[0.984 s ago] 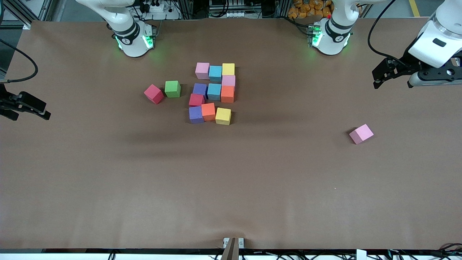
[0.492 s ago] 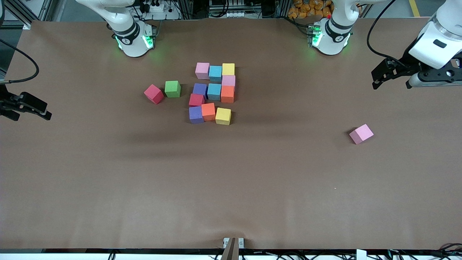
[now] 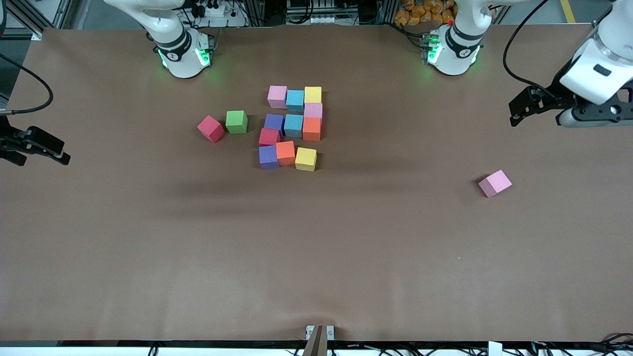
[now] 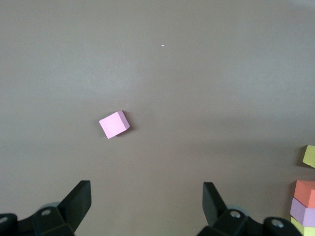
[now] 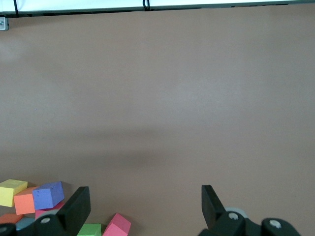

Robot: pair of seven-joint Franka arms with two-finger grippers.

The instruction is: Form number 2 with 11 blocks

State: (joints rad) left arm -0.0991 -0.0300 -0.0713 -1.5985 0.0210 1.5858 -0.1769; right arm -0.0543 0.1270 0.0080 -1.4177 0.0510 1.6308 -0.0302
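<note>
A blocky digit 2 built of eleven small matte cubes (image 3: 293, 127) stands complete on the brown paper-covered table (image 3: 346, 247), midway between my two bases. Its top row, the row farthest from the front camera, runs pink (image 3: 277, 96), cyan (image 3: 295, 100), yellow (image 3: 312, 94). Below come a second pink cube (image 3: 313, 110), then purple (image 3: 273, 122), cyan (image 3: 293, 125) and orange (image 3: 311, 128), then a red cube (image 3: 269, 137), and a nearest row of purple (image 3: 268, 156), orange (image 3: 285, 152) and yellow (image 3: 305, 158). The rows sit a little crooked, and the last yellow cube is slightly apart from its neighbour.

My left gripper (image 3: 519, 104) hangs with its jaws spread wide and nothing in them, over bare table at the left arm's end; my right gripper (image 3: 47, 148) waits equally wide and empty over the right arm's end.

Three cubes lie outside the figure: a spare pink cube (image 3: 494, 183) well apart toward the left arm's end and nearer the front camera, seen turned askew in my left wrist view (image 4: 114, 124), and a spare red cube (image 3: 210, 128) touching or just beside a green cube (image 3: 236, 121) toward the right arm's end.

I judge these cubes light, dry and foam-like, slightly yielding but not fragile. I would take one from above by two opposite flat faces, jaws squared to its sides. Being so light, neighbours would shift at any brush, so straightening calls for gentle nudges.
</note>
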